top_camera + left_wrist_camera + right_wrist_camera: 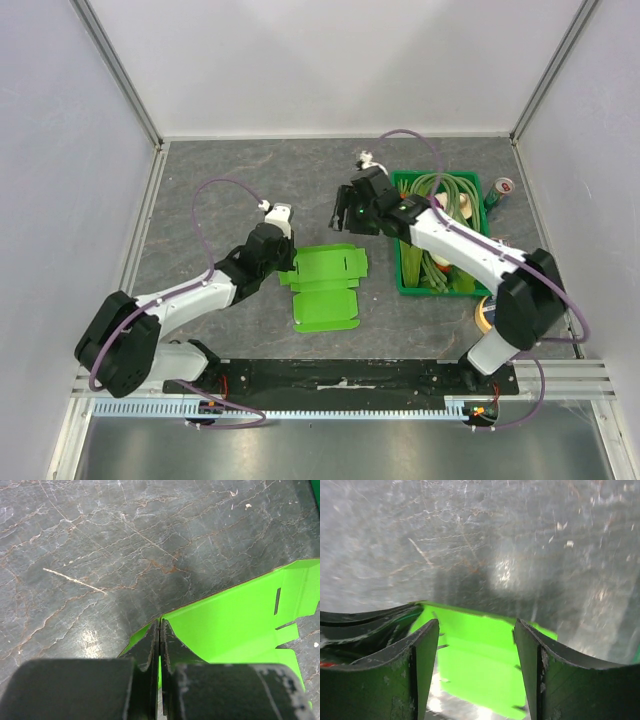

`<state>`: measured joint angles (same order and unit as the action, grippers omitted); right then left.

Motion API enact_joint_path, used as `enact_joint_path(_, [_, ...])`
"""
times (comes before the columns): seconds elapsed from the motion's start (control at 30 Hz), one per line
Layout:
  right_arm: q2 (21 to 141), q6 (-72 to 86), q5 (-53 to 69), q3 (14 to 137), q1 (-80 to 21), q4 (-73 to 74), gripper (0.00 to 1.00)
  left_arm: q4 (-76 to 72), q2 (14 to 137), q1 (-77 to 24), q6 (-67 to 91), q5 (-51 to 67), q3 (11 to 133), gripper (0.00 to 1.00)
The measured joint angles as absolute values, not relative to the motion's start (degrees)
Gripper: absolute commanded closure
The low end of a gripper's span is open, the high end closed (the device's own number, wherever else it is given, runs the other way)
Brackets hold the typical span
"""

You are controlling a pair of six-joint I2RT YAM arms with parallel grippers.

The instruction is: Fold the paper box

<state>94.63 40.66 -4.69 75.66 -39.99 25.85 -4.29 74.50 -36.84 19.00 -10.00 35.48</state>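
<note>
Our left gripper (160, 630) is pressed together, pinching one edge of the box (328, 285), which lies unfolded on the table (220, 170) just ahead of its fingertips. Farther out, our right gripper (476, 645) hangs with fingers spread wide, the box showing below and between them. A crate (420, 290) sits just to its right.

Paper box (327, 288): bright lime-green card blank with flaps, creases and a narrow slot, not folded up. It lies mostly flat on the surface (220, 170), just left of the dark-green crate (432, 291).
</note>
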Motion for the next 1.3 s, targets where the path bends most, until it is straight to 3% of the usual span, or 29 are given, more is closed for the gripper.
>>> enact_joint_path(0.2, [86.72,66.06,3.14,64.84,-37.74,18.17,0.44,-8.03,71.79,-36.88,18.94,-10.55,32.10,0.98])
enact_joint_path(0.53, [93.73,89.80,10.50,58.37,-39.35,7.05,0.49,-11.33,68.84,-36.88,18.20,-10.55,29.80,0.98])
enact_joint_path(1.3, [95.74,104.22,8.14,58.02,-39.72,6.02,0.57,-14.35,66.65,-37.85,12.97,-11.07,28.64,0.98])
